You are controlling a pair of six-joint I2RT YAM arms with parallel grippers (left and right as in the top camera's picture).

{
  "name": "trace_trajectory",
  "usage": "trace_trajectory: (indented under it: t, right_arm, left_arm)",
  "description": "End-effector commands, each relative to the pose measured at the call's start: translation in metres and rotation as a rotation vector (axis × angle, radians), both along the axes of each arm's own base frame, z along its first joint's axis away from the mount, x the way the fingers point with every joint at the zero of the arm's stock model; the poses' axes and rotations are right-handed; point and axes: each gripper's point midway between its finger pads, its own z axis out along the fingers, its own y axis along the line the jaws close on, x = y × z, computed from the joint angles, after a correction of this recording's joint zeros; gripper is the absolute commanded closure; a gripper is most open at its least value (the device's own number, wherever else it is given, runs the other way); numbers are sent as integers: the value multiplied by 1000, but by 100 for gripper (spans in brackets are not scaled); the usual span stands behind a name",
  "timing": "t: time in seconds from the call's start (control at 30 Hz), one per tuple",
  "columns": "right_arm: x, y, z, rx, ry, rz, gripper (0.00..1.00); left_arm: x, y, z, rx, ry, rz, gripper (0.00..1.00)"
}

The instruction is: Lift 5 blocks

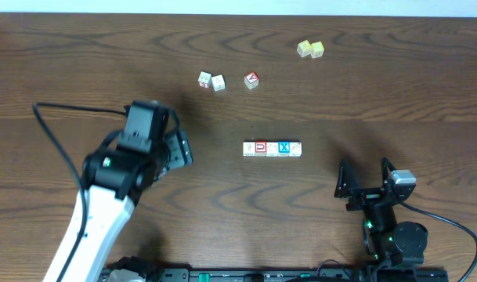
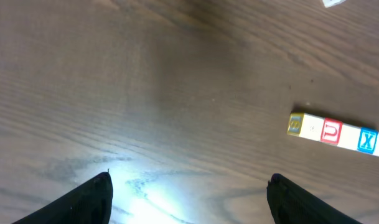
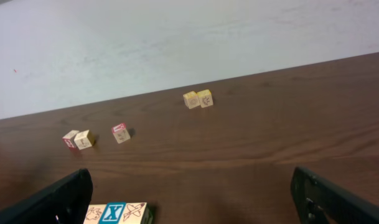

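Several small printed blocks [image 1: 272,148] lie side by side in one straight row at the table's middle, with a red mark and a blue X among the cream faces. My left gripper [image 1: 179,149] hangs to the left of the row, open and empty. In the left wrist view the row of blocks [image 2: 338,132] sits at the right edge, well beyond the open left gripper [image 2: 189,193]. My right gripper [image 1: 365,176] rests open near the front right. In its wrist view the blocks [image 3: 117,213] lie just inside the left finger of the right gripper [image 3: 192,199].
A pale yellow-green pair of cubes [image 1: 310,49] sits at the back right. A red-topped cube [image 1: 251,79] and two white cubes [image 1: 211,81] stand behind the row. The wall rises just past the table's far edge [image 3: 239,74].
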Motion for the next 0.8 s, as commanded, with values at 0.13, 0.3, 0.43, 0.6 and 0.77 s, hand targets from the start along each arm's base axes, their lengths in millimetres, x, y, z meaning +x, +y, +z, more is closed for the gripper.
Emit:
trace_trajectory:
  t: [0.13,0.3,0.43,0.6,0.77]
  right_arm:
    - [0,-4,-1,-13,-2,-19,1]
    - [0,-4,-1,-13,-2,-19,1]
    - [0,-4,-1,-13,-2,-19,1]
    - [0,-4,-1,-13,-2,-19,1]
    - [0,-4,-1,-13,-2,-19,1]
  left_arm:
    - [-24,0,-7,6,-228,-243,20]
    - [-42,18,-14,9,-405,-225,20]
    - [-52,33,-5,24,-540,-160,20]
    - [-58,39,17,41,-701,-135,20]
    - [-56,41,23,72,-806,-142,20]
